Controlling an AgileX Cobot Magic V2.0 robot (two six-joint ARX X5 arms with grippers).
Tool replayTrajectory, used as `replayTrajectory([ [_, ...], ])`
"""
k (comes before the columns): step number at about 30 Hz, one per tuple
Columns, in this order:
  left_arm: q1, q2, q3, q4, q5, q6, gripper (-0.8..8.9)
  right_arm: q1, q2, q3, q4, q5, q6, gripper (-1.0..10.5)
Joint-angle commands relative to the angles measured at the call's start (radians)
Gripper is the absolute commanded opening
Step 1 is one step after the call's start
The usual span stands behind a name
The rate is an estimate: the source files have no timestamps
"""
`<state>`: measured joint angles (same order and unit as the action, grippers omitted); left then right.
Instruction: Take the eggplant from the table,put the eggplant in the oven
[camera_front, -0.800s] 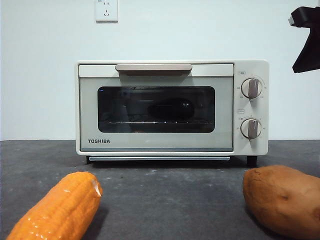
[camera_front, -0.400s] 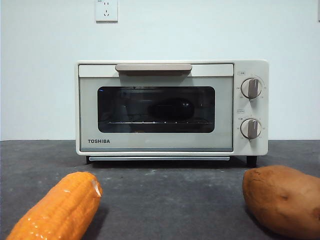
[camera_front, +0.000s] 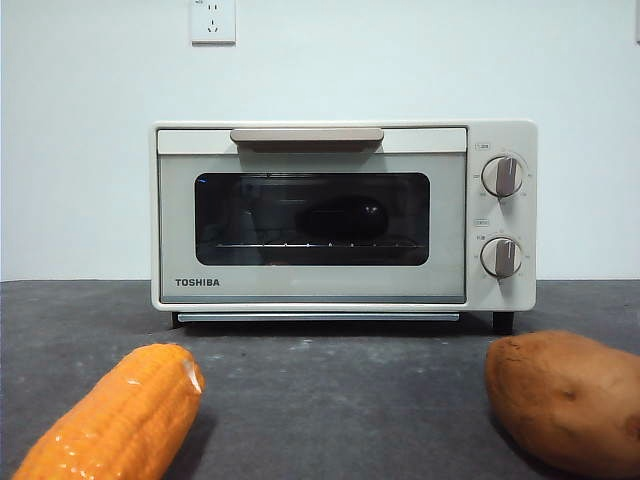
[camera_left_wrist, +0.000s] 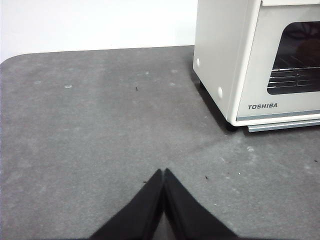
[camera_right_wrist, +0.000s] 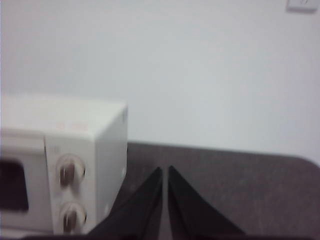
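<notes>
While the eggplant is lying on the wire rack inside the oven, long axis running across the window, door shut, I am holding both arms off — neither is reaching for it. My left tool is hovering over bare worktop beside the oven's side wall, jaws closed on nothing. My right tool is sitting near the knob end, jaws closed and empty, nearer the eggplant by my reckoning. Door lettering is reading TOSHIBA — task is looking done. Corn cob and sweet potato are resting up front.
</notes>
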<state>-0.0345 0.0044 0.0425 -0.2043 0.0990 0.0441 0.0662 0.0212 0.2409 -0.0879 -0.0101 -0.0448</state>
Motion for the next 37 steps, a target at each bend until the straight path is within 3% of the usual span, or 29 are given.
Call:
replayTrajectory([
  [1,0.002,0.0,-0.018,-0.005,-0.002,0.015,0.06,-0.03,-0.018,-0.061,0.007,-0.048,-0.007,0.0],
  [10,0.002,0.0,-0.018,-0.005,-0.002,0.015,0.06,-0.045,-0.018,-0.23,-0.018,-0.07,0.043,0.0],
  [14,0.002,0.0,-0.018,-0.005,-0.002,0.015,0.06,-0.045,-0.018,-0.23,-0.08,-0.067,0.044,0.0],
  [37,0.002,0.0,-0.018,-0.005,-0.002,0.015,0.06,-0.045,-0.018,-0.23,-0.068,-0.068,0.044,0.0],
])
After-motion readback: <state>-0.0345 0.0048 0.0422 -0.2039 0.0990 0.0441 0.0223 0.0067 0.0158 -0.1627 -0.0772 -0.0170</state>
